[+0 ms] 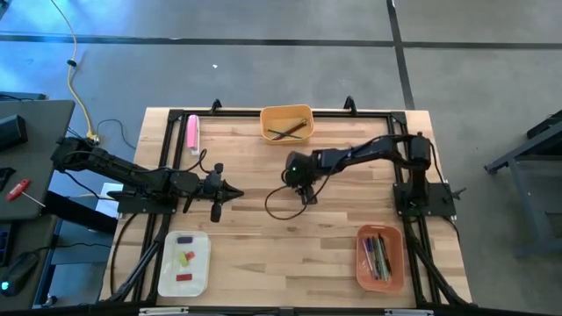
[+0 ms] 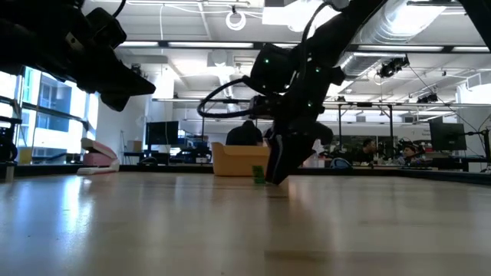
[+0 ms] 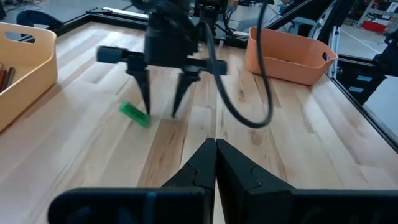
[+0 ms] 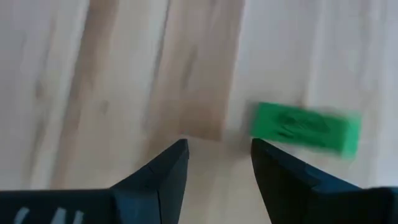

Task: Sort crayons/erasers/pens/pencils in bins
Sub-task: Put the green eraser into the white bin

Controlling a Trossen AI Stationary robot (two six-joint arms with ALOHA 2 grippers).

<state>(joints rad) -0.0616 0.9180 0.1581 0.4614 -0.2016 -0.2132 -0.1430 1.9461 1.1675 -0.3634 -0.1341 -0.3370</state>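
Near the middle of the pale plank table (image 1: 290, 254), the right gripper (image 3: 160, 111) points its tapered dark jaws down, spread apart, with a short green rectangular eraser (image 4: 305, 127) lying flat just beside one tip, untouched. Toward the left edge, the left gripper (image 1: 230, 193) hovers with jaws pressed together.

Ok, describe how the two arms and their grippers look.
Both arms are black, jointed and blocky. The right gripper has two slim, tapering black fingers under a crossbar, with a black cable looping off its wrist. The left gripper has broader, wedge-shaped black fingers; cables trail beside that arm too.
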